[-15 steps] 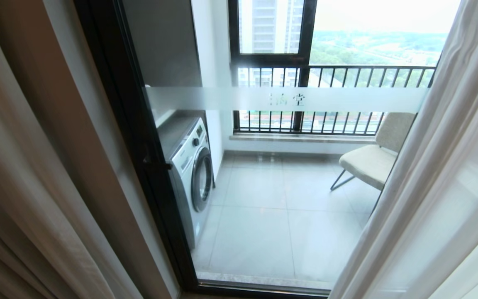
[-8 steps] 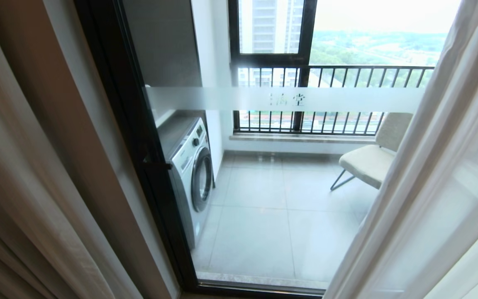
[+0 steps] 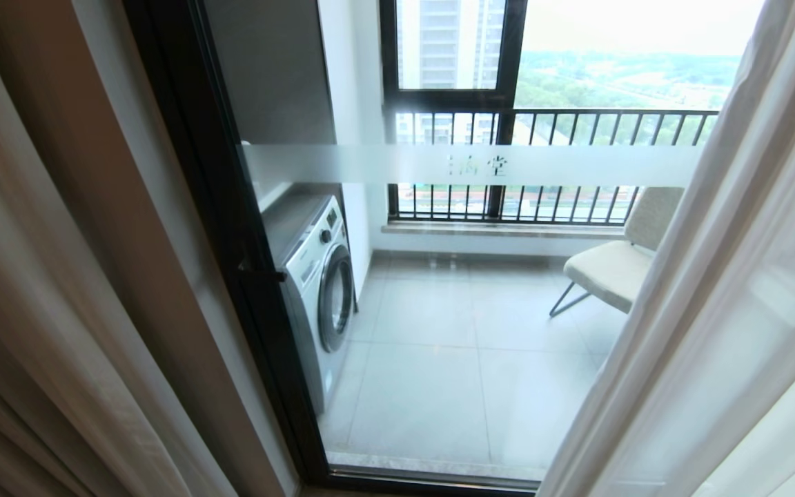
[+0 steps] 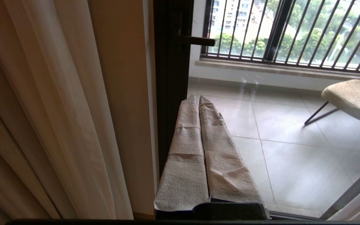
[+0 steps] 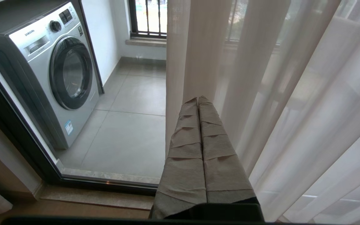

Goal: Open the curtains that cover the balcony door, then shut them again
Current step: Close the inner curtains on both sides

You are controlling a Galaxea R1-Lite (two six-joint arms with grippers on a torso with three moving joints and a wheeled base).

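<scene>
The curtains hang on both sides of the balcony door (image 3: 439, 310), and the glass in the middle shows bare. The thick cream curtain (image 3: 32, 297) is bunched up to the left of the door. The thin white curtain (image 3: 729, 297) hangs to the right of it, and part of the glass shows through it.

The thin one looks very light and floppy. It will slide and swing with a small push. Its loose edge beside the bare glass (image 5: 175, 72) is a good place to hook or pinch, because one fold there pulls the rest along.

The thick one probably weighs more (it has deep stiff folds), so it needs a firmer pull at its edge by the black door frame (image 4: 170, 93).

The left gripper (image 4: 198, 100) points at the door frame with its jaws pressed together on nothing. The right gripper (image 5: 198, 100) sits just by the thin curtain's edge, maybe touching it, jaws also together and empty.
</scene>
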